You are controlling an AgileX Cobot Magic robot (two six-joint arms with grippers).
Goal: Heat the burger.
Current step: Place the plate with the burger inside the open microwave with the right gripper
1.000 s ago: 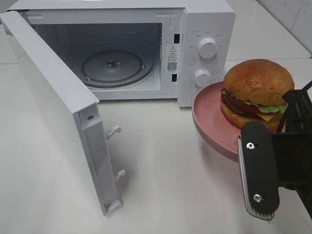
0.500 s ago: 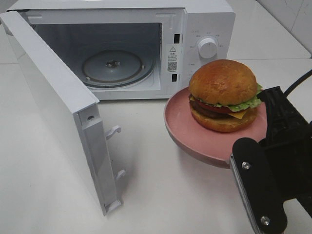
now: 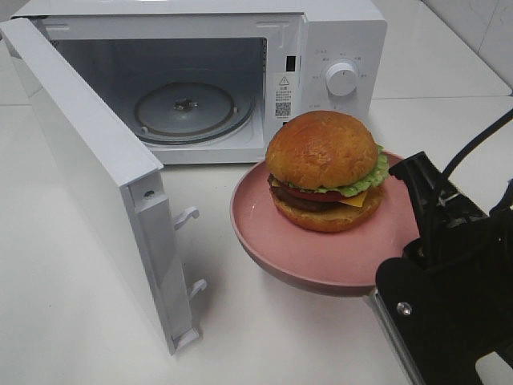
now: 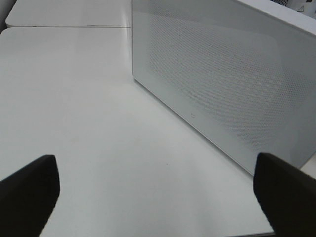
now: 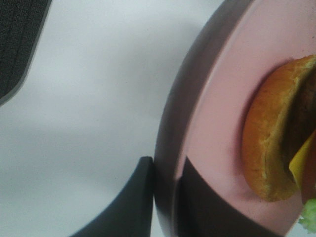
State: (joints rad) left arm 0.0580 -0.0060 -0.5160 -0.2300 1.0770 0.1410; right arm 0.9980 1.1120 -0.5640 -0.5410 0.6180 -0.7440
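Your right gripper (image 5: pixel 165 197) pinches the round pink plate (image 3: pixel 321 255) under the shiny brown-bun burger (image 3: pixel 325 168). Next, carry it forward-left, probably, into the white microwave (image 3: pixel 341 32). Your left gripper (image 4: pixel 158 192) is wide open.

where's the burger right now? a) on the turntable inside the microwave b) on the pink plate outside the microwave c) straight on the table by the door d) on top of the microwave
B: the burger sits on the pink plate, whose rim the right tool pinches, in front of the open microwave and not on its turntable.
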